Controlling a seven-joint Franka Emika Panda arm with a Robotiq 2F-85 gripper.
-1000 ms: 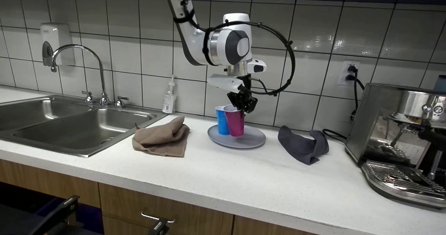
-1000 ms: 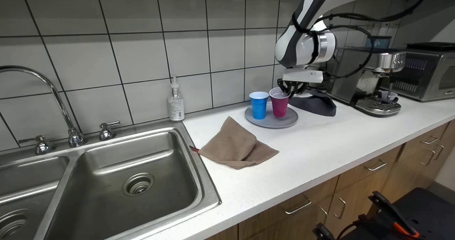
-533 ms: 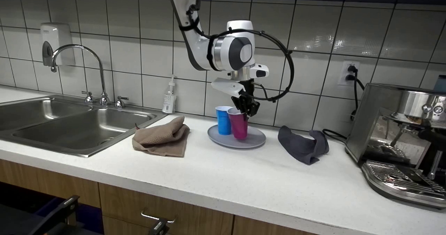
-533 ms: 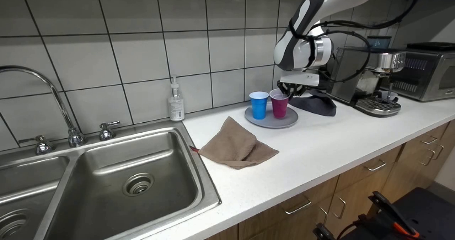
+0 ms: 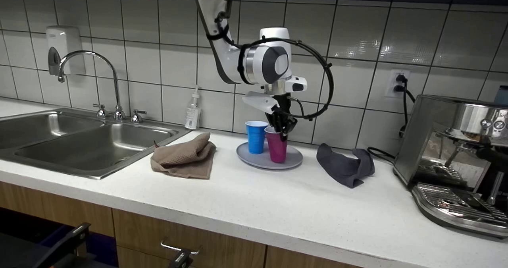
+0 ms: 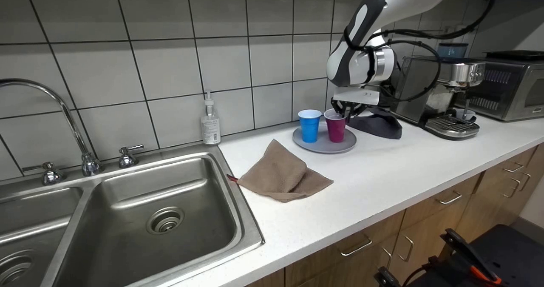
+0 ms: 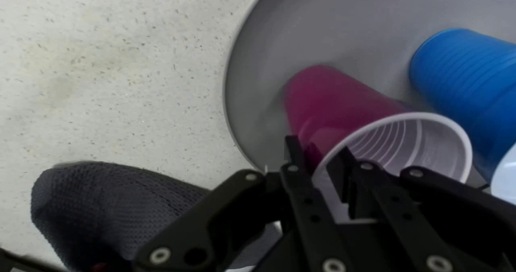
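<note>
Apparently, the magenta cup point(image 7: 342, 98) already stands on the gray plate point(image 7: 256, 82) with the blue cup point(image 7: 463, 70), leaving only the gripper point(image 7: 317, 151) uncleared, its slightly parted jaws straddling the magenta cup's rim above the plate.

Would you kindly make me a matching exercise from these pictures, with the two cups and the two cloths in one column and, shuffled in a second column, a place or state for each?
Things
1. pink cup
2. blue cup
3. brown cloth
4. dark cloth

Places and states
A. on the counter, between the sink and the plate
B. on the counter, between the plate and the coffee machine
C. upright on the plate, apart from the tool
D. its rim between the parted jaws of the tool

Right pairs: 1-D, 2-C, 3-A, 4-B
</note>
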